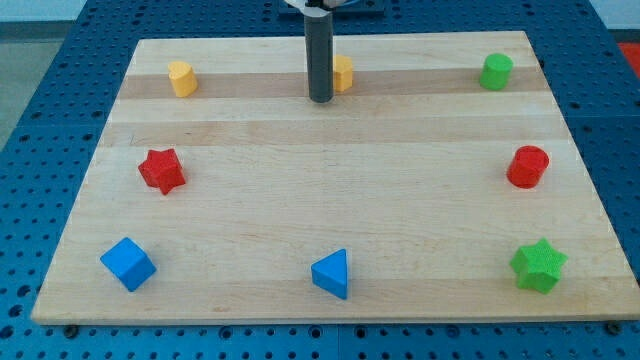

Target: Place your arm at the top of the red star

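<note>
Red star point(161, 170) sits by the desk's point(300, 190) left edge, midway down. My tip point(320, 100), a bare rod holding nothing, stands well apart toward the view's top middle, seemingly touching a partly hidden yellow block point(343, 73).

A single camera looks down at a slant from the near side of the pale wooden board point(330, 200), facing its far edge. It sits close enough that the board fills the frame, with blue perforated table point(40, 60) at the margins.
</note>
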